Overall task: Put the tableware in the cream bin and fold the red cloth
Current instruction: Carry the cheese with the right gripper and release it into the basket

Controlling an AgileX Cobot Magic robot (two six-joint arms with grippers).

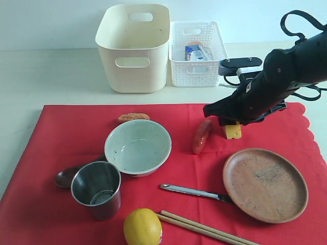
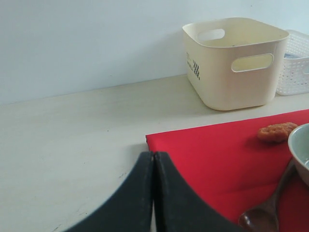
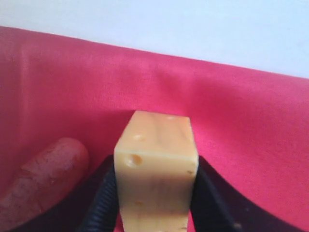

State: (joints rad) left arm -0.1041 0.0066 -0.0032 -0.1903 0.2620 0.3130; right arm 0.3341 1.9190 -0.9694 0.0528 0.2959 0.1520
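On the red cloth [image 1: 61, 143] lie the pale bowl [image 1: 138, 147], steel cup [image 1: 96, 189], dark spoon [image 1: 66, 177], silver knife [image 1: 194, 191], chopsticks [image 1: 204, 228] and wooden plate [image 1: 264, 184]. The cream bin [image 1: 134, 48] stands behind the cloth with nothing visible inside. My right gripper [image 1: 232, 125] is low over the cloth's far right part, shut on a yellow cheese block [image 3: 157, 164] between its jaws. My left gripper [image 2: 153, 155] is shut on nothing, over the bare table by the cloth's near-left corner [image 2: 217, 154], and is out of the exterior view.
A sausage [image 1: 201, 136] lies just left of the cheese. An orange food piece [image 1: 133, 117] sits behind the bowl and a lemon [image 1: 142, 227] at the front edge. The white lattice basket [image 1: 196, 71], right of the bin, holds a milk carton [image 1: 195, 52].
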